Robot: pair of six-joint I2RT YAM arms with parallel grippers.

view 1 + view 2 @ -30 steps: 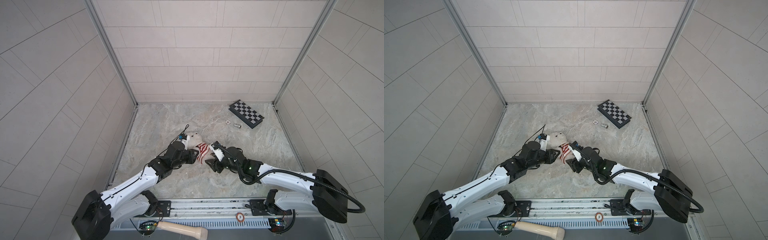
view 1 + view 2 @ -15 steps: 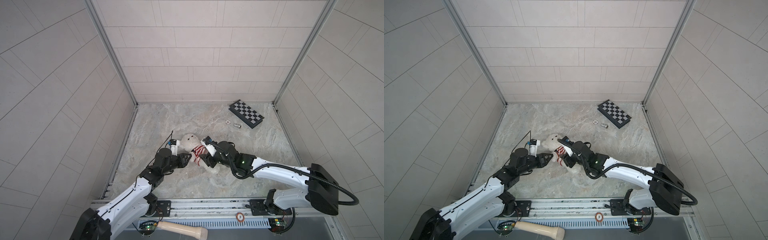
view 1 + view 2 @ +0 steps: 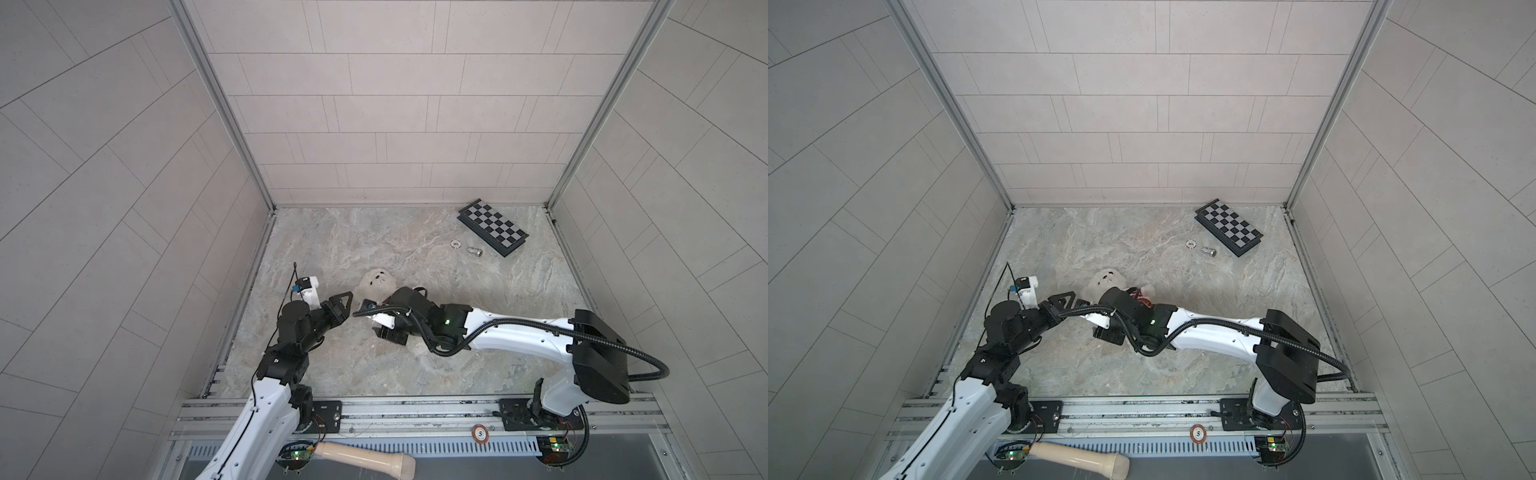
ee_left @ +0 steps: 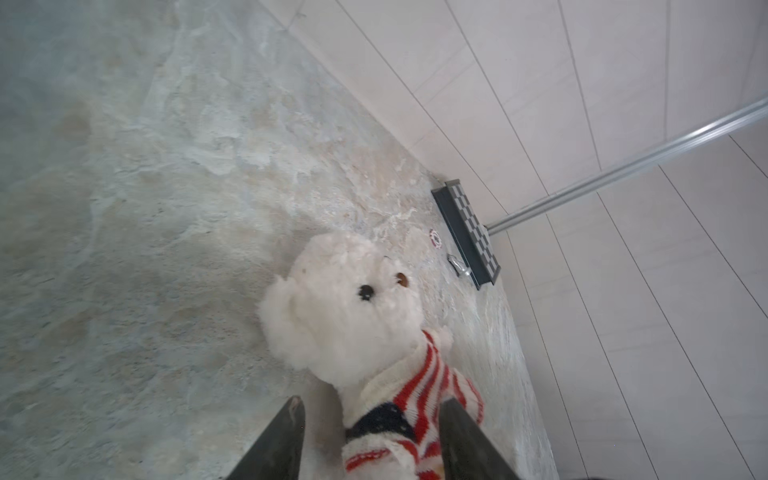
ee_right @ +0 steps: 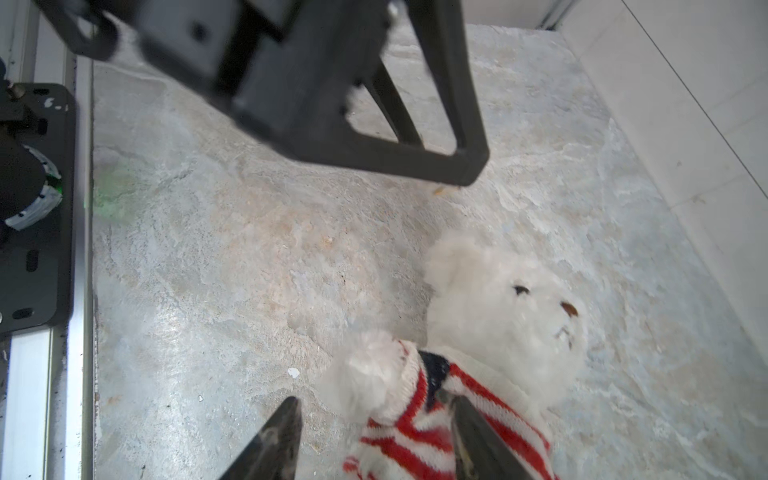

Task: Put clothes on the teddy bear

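The left fingers [image 4: 278,444] are no longer closed at the striped sweater [image 4: 419,386]. They are now spread and have been drawn back, so that in a top view the teddy bear [image 3: 376,282] is seen just clear of their tips. The bear is left lying face up on the bench [image 4: 166,249], just ahead of those tips, with its head nearest to them. The right fingers [image 5: 274,444] are likewise spread and held over the torso, with the sweater and one arm between them; only one finger appears to touch the knit, and nothing is pinched. The head is seen through the collar and a paw out of a sleeve, so the dressing is judged nearly done. The hem is hidden, and a last downward tug may be needed.
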